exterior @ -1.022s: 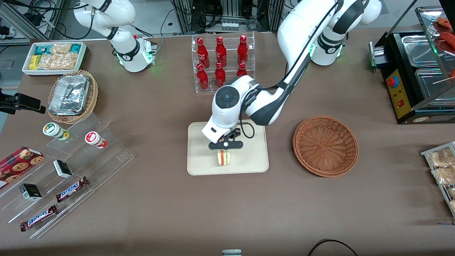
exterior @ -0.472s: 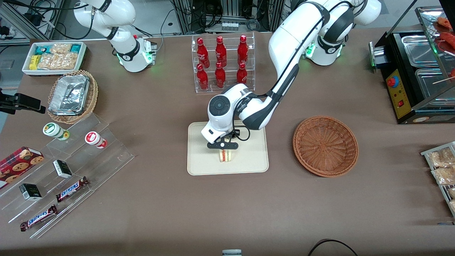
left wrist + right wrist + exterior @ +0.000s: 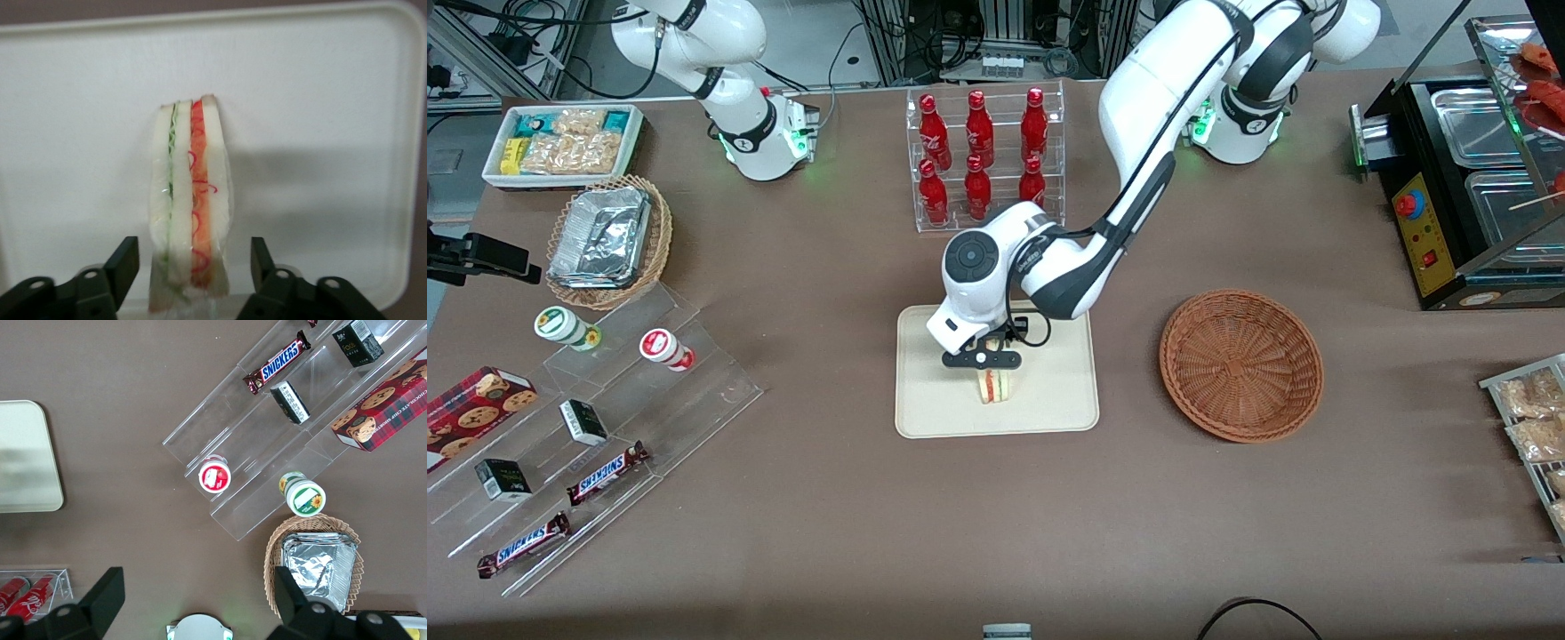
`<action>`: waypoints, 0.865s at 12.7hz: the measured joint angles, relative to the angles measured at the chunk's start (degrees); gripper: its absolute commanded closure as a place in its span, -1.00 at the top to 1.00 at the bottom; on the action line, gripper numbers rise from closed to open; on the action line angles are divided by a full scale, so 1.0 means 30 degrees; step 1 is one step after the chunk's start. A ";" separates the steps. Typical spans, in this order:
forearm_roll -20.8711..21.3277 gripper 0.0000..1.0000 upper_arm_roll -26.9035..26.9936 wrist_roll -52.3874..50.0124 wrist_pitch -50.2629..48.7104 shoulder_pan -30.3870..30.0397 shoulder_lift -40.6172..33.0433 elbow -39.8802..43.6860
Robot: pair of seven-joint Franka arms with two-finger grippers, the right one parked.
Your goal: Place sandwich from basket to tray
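Note:
The sandwich [image 3: 992,385], a white wedge with red and green filling, stands on its edge on the cream-beige tray [image 3: 925,418]. In the left wrist view the sandwich [image 3: 191,207] sits between the two black fingers [image 3: 121,263] with a clear gap on each side. My left gripper [image 3: 985,369] is open just above the sandwich, over the middle of the tray. The reddish-brown wicker basket [image 3: 1240,364] lies beside the tray, toward the working arm's end of the table, with nothing in it.
A clear rack of red bottles [image 3: 983,156] stands farther from the front camera than the tray. A tan wicker basket with a foil container [image 3: 607,240] and clear stepped shelves with snacks [image 3: 578,436] lie toward the parked arm's end.
The gripper carried the sandwich a little farther from the front camera and lower onto the tray. The fingers now stand apart from the sandwich.

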State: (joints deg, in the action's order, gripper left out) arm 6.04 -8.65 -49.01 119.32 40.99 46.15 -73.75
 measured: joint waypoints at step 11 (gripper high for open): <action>-0.1137 1.00 0.0462 0.1328 -0.7372 -0.6453 -0.9357 -0.1152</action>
State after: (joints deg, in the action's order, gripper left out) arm 2.63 -7.26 -45.03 97.20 21.64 18.08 -77.21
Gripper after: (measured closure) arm 0.000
